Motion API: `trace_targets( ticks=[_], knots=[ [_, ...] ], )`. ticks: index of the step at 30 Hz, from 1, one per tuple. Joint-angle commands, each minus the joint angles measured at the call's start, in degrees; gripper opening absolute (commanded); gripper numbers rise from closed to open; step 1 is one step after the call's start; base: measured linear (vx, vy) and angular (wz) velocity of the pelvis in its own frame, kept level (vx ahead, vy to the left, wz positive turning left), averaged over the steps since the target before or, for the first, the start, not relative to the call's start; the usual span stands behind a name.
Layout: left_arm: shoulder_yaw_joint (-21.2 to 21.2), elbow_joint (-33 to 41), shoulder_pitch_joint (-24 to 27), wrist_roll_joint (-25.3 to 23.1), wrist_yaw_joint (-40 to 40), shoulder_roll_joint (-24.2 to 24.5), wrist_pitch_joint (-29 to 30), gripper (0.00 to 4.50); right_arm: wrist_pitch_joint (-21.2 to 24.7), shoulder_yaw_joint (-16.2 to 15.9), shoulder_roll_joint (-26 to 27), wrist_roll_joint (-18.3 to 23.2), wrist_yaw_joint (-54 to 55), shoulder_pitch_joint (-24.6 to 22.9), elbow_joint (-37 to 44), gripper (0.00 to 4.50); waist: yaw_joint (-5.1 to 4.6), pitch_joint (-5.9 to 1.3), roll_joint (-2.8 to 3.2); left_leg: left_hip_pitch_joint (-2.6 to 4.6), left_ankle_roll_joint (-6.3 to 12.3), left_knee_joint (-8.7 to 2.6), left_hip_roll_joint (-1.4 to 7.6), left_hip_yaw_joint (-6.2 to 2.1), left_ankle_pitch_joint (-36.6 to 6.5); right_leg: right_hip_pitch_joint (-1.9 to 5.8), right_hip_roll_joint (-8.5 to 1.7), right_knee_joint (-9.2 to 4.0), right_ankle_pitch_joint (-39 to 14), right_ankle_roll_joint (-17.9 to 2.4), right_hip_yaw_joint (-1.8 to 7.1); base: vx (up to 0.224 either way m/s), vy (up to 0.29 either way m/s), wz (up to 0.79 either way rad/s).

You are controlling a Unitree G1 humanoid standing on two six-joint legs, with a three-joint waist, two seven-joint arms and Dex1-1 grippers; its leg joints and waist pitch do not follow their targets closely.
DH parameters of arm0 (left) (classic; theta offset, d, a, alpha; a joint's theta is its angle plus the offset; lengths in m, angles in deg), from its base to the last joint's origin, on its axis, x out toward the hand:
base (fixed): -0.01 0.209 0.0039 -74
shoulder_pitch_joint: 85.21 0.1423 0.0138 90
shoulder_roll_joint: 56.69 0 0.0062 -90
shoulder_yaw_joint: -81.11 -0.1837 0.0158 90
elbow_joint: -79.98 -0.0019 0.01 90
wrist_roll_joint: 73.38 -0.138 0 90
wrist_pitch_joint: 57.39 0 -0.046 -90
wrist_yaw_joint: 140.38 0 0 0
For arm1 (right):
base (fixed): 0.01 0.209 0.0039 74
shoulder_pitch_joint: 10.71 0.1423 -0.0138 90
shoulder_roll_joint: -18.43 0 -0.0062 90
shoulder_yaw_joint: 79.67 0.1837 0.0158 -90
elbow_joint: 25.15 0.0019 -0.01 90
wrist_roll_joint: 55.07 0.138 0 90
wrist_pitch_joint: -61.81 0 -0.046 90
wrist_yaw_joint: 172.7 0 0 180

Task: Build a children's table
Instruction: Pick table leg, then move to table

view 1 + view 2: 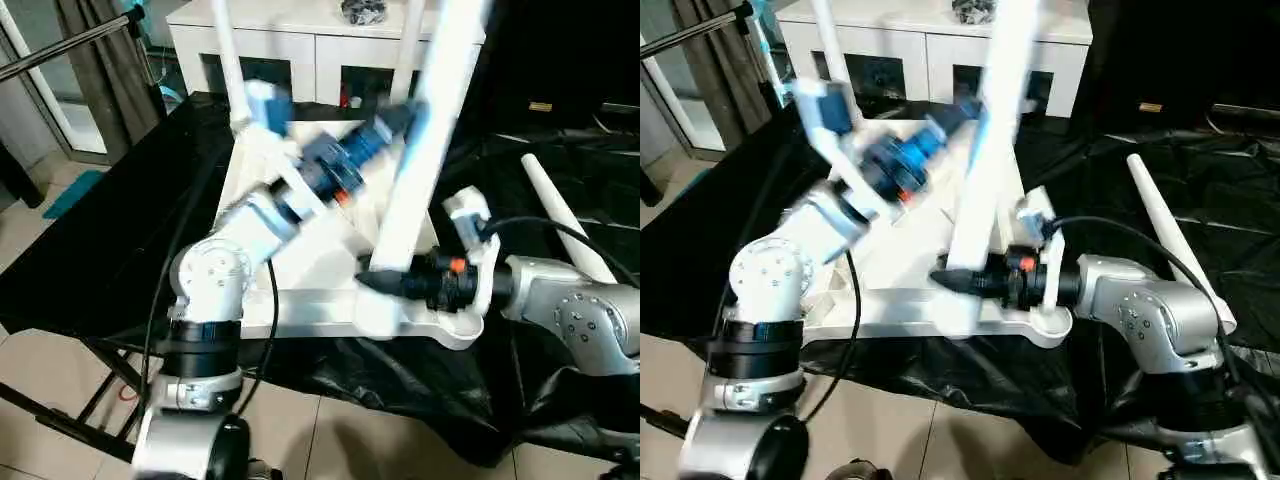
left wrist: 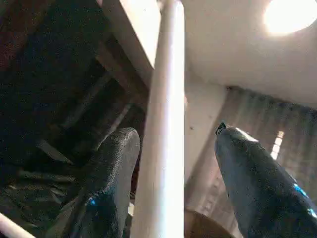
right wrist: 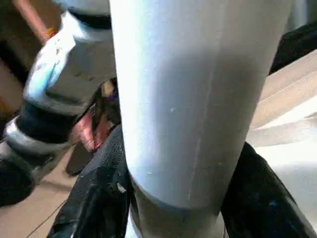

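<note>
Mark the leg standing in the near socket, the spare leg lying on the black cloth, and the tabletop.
Standing leg (image 1: 420,170), left eye view, mid shaft.
Spare leg (image 1: 562,215), left eye view, mid shaft.
Tabletop (image 1: 310,305), left eye view, near edge rail.

We can read no text, label, brand, number or sign in any view.
</note>
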Motion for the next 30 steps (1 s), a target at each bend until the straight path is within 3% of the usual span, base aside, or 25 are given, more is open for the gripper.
trace_targets(
  ticks=[1, 4, 5, 6, 7, 8, 9, 10, 12, 13, 14, 16, 17, 18, 19, 20, 21, 23, 24, 25, 26, 28, 29, 30],
  knots=[
    [0.2, 1.8, 0.6, -2.3, 1.8, 1.6, -1.1, 2.84, -2.5, 2.4, 0.7, -1.0, 3.3, -0.6, 1.6, 1.91, -0.07, -4.49, -1.53, 0.92, 2.63, -3.6, 1.23, -0.36, -9.1, 2.9, -1.92, -4.1, -11.3, -11.6, 1.28, 0.0, 0.0, 0.0],
    [-3.5, 1.2, 2.9, -15.1, 9.3, 7.0, -2.9, 2.84, -8.3, 4.3, 3.0, -5.5, 10.4, -2.5, 2.9, 1.91, -0.32, -4.41, -1.46, 0.87, 1.61, -3.88, 1.35, -0.56, -9.3, 2.71, -1.79, -4.14, -12.7, -8.5, 1.34, 0.0, 0.0, 0.0],
    [-4.4, 0.8, 4.8, -20.2, 12.3, 8.9, -5.0, 2.84, -11.4, 4.1, 3.9, -9.5, 14.8, -3.3, 3.1, 1.91, -0.44, -4.38, -1.48, 1.03, 1.01, -3.96, 1.3, -0.54, -9.9, 2.62, -1.74, -4.32, -13.9, -7.1, 1.33, 0.0, 0.0, 0.0],
    [-4.4, 0.8, 4.8, -20.2, 12.3, 8.9, -5.0, 2.84, -11.4, 4.1, 3.9, -9.5, 14.8, -3.3, 3.1, 1.91, -0.48, -4.38, -1.56, 0.99, 0.69, -4.03, 1.27, -0.59, -9.9, 2.63, -1.76, -4.41, -14.4, -6.7, 1.31, 0.0, 0.0, 0.0],
    [-5.0, 1.2, 6.9, -24.3, 15.2, 10.4, -6.7, 2.84, -13.8, 3.6, 4.6, -13.2, 18.7, -4.1, 3.2, 1.91, -0.73, -4.3, -1.58, 1.02, -0.14, -4.11, 1.16, -0.48, -10.4, 2.51, -1.66, -4.54, -15.4, -6.0, 1.32, 0.0, 0.0, 0.0],
    [-4.6, 3.0, 10.2, -27.2, 18.4, 11.2, -7.4, 2.84, -14.7, 2.3, 4.5, -18.5, 24.6, -5.2, 3.4, 1.91, -1.01, -4.35, -1.77, 0.97, -0.72, -4.2, 1.27, -0.52, -10.1, 2.46, -1.6, -4.46, -14.6, -5.8, 1.34, 0.0, 0.0, 0.0],
    [-4.6, 3.4, 11.0, -27.8, 19.0, 11.6, -7.2, 2.84, -15.1, 2.1, 4.5, -19.6, 25.7, -5.6, 3.4, 1.91, -1.23, -4.36, -1.56, 0.92, -1.25, -4.25, 1.21, -0.51, -9.3, 2.5, -1.48, -4.3, -13.1, -5.9, 1.33, 0.0, 0.0, 0.0],
    [-5.3, 5.8, 14.5, -30.4, 21.7, 13.2, -5.7, 2.84, -16.8, 1.3, 4.7, -23.8, 30.4, -7.1, 4.0, 1.91, -1.24, -4.48, -1.43, 1.03, -1.52, -4.22, 1.28, -0.56, -9.1, 2.43, -1.56, -4.13, -12.3, -6.1, 1.36, 0.0, 0.0, 0.0],
    [-6.7, 9.1, 20.7, -35.8, 28.2, 14.8, -2.2, 2.84, -18.2, 4.1, 8.5, -25.2, 37.3, -9.8, 6.8, 1.91, -1.58, -4.39, -1.23, 1.14, -1.45, -4.4, 1.32, -0.47, -10.7, 2.28, -1.48, -4.26, -11.9, -6.5, 1.44, 0.0, 0.0, 0.0],
    [-7.0, 9.2, 21.2, -36.6, 28.6, 14.8, -2.6, 2.84, -18.5, 4.4, 9.0, -25.3, 37.9, -10.0, 7.1, 1.91, -1.81, -4.31, -1.19, 1.06, -1.16, -4.42, 1.21, -0.43, -11.2, 2.2, -1.38, -4.25, -12.0, -6.5, 1.45, 0.0, 0.0, 0.0],
    [-8.2, 9.7, 24.5, -41.2, 31.2, 15.2, -5.8, 2.84, -20.7, 6.4, 11.8, -26.2, 41.8, -11.3, 8.4, 1.91, -1.93, -4.28, -1.3, 1.03, -0.48, -4.55, 1.16, -0.51, -12.3, 2.14, -1.4, -4.63, -13.6, -5.7, 1.42, 0.0, 0.0, 0.0],
    [-7.5, 9.3, 28.0, -41.7, 29.5, 13.1, -13.5, 2.84, -24.7, 4.9, 11.5, -31.2, 44.4, -13.2, 9.0, 1.91, -1.75, -4.23, -1.19, 1.01, -0.54, -4.6, 1.24, -0.65, -12.5, 2.03, -1.48, -4.92, -14.4, -5.2, 1.41, 0.0, 0.0, 0.0],
    [-6.9, 9.5, 29.2, -41.7, 29.8, 12.0, -15.3, 2.84, -25.6, 4.2, 11.2, -31.7, 43.7, -14.1, 9.3, 1.91, -1.74, -4.12, -1.09, 1.31, -1.26, -4.77, 1.29, -0.54, -14.4, 1.75, -1.28, -5.11, -15.7, -4.8, 1.49, 0.0, 0.0, 0.0],
    [-6.9, 9.5, 29.2, -41.7, 29.8, 11.9, -15.4, 2.84, -25.6, 4.2, 11.1, -31.7, 43.6, -14.1, 9.3, 1.91, -1.74, -4.12, -1.09, 1.31, -1.26, -4.77, 1.29, -0.54, -14.4, 1.75, -1.28, -5.11, -15.7, -4.8, 1.49, 0.0, 0.0, 0.0],
    [-7.1, 10.3, 31.0, -41.9, 30.8, 11.0, -16.2, 2.84, -27.9, 4.9, 13.5, -30.7, 44.4, -15.9, 8.5, 1.91, -1.78, -3.86, -1.31, 1.34, -1.43, -4.95, 1.3, -0.55, -17.8, 1.51, -1.41, -5.43, -18.2, -4.1, 1.59, 0.0, 0.0, 0.0],
    [-7.7, 10.8, 31.6, -42.4, 31.5, 11.2, -16.4, 2.84, -29.7, 4.8, 14.1, -31.8, 46.3, -16.5, 7.6, 1.91, -1.84, -3.71, -1.54, 1.27, -1.41, -5.11, 1.32, -0.61, -18.8, 1.49, -1.44, -5.62, -19.3, -3.7, 1.58, 0.0, 0.0, 0.0],
    [-8.3, 11.3, 31.9, -42.7, 31.9, 11.5, -16.3, 2.84, -32.0, 4.3, 14.1, -34.2, 48.6, -16.7, 6.4, 1.91, -2.0, -3.55, -1.38, 1.17, -1.95, -5.34, 1.29, -0.8, -20.7, 1.28, -1.51, -5.83, -21.7, -2.9, 1.47, 0.0, 0.0, 0.0],
    [-8.6, 12.4, 32.5, -43.1, 33.3, 11.6, -15.5, 2.84, -29.0, 4.9, 14.7, -33.9, 49.9, -17.0, 5.4, 1.91, -2.3, -3.63, -1.9, 1.5, -2.33, -5.34, 1.13, -0.97, -22.8, 1.27, -1.2, -5.84, -23.7, -1.6, 1.38, 0.0, 0.0, 0.0],
    [-8.6, 13.3, 32.9, -42.8, 33.3, 11.6, -15.0, 2.84, -27.2, 6.3, 15.9, -30.9, 48.6, -17.3, 5.5, 1.91, -2.66, -3.53, -2.41, 1.4, -2.0, -5.31, 1.0, -0.93, -23.7, 1.14, -1.09, -6.0, -24.3, -1.2, 1.38, 0.0, 0.0, 0.0],
    [-8.4, 14.5, 33.7, -43.2, 33.1, 11.1, -15.5, 2.84, -26.5, 6.7, 17.0, -28.8, 47.1, -18.1, 6.0, 1.91, -2.83, -3.56, -2.55, 1.31, -1.49, -5.35, 1.01, -1.05, -23.9, 1.14, -1.22, -6.03, -25.0, -1.0, 1.4, 0.0, 0.0, 0.0],
    [-8.3, 14.7, 33.8, -43.3, 33.1, 11.0, -15.7, 2.84, -26.6, 6.3, 16.9, -28.9, 46.9, -18.3, 6.0, 1.91, -2.94, -3.53, -2.23, 1.4, -1.95, -5.5, 1.27, -1.39, -24.2, 1.04, -1.04, -5.89, -24.8, -1.1, 1.23, 0.0, 0.0, 0.0],
    [-7.9, 15.2, 34.2, -43.5, 32.8, 10.7, -16.1, 2.84, -27.1, 4.4, 16.7, -30.2, 46.5, -19.2, 6.4, 1.91, -3.68, -3.46, -1.75, 1.86, -4.32, -5.88, 1.99, -2.27, -25.9, 1.04, 0.55, -5.83, -21.1, -1.6, 0.34, 0.0, 0.0, 0.0],
    [-7.9, 15.0, 34.2, -43.7, 32.8, 10.6, -16.4, 2.84, -27.0, 3.8, 16.9, -30.4, 46.4, -19.4, 6.3, 1.91, -4.44, -3.38, -1.49, 2.48, -4.56, -6.52, 3.22, -3.28, -27.2, 1.09, 1.56, -5.69, -16.3, -3.3, -0.39, 0.0, 0.0, 0.0],
    [-7.9, 15.0, 34.2, -43.7, 32.8, 10.5, -16.6, 2.84, -27.1, 3.5, 17.0, -30.5, 46.4, -19.5, 6.3, 1.91, -4.88, -3.35, -1.35, 3.04, -3.93, -7.24, 4.33, -4.02, -27.9, 1.09, 1.88, -5.26, -14.4, -5.0, -0.91, 0.0, 0.0, 0.0]
  ],
)
